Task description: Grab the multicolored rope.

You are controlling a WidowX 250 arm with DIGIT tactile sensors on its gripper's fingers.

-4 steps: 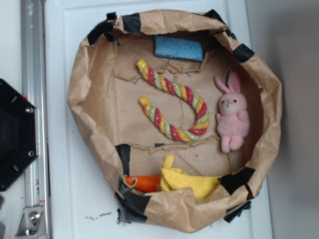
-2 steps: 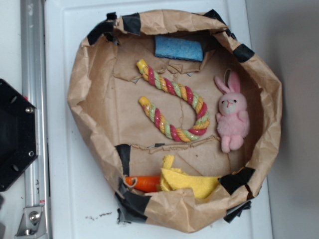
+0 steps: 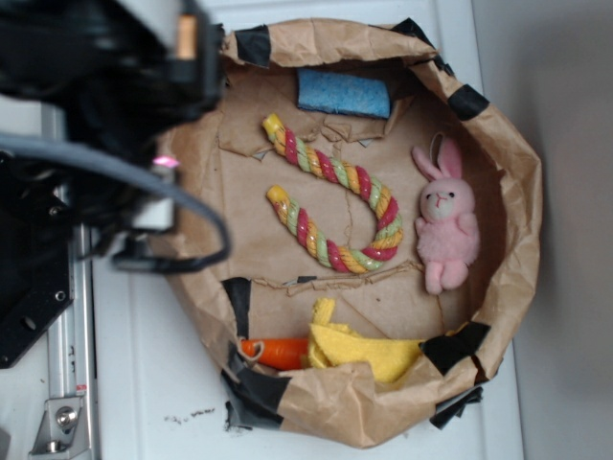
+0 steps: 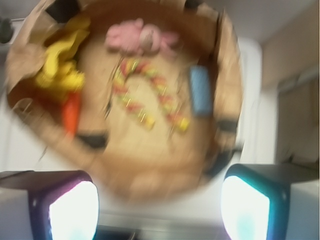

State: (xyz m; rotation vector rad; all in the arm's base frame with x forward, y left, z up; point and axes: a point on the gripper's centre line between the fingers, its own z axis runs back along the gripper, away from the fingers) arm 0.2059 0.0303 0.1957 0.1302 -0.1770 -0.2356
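The multicolored rope [image 3: 337,204] lies in a U shape on the floor of the brown paper basin [image 3: 517,182], its two ends pointing left. In the blurred wrist view the rope [image 4: 147,95] sits mid-basin. My gripper [image 4: 159,207] is open, its two glowing pads [image 4: 74,211] wide apart with nothing between them, high above the basin's near wall. In the exterior view the arm [image 3: 105,105] fills the upper left, above the basin's left rim; its fingers are hidden there.
A pink bunny [image 3: 444,222] lies right of the rope. A blue sponge [image 3: 343,93] rests at the back wall. A yellow cloth [image 3: 364,347] and an orange toy [image 3: 276,352] sit at the front. Black tape patches the basin. A metal rail [image 3: 65,374] runs at left.
The arm has swung into the exterior view at upper left, over the basin's left rim; before, it was out of view. The rope and other objects have not moved.
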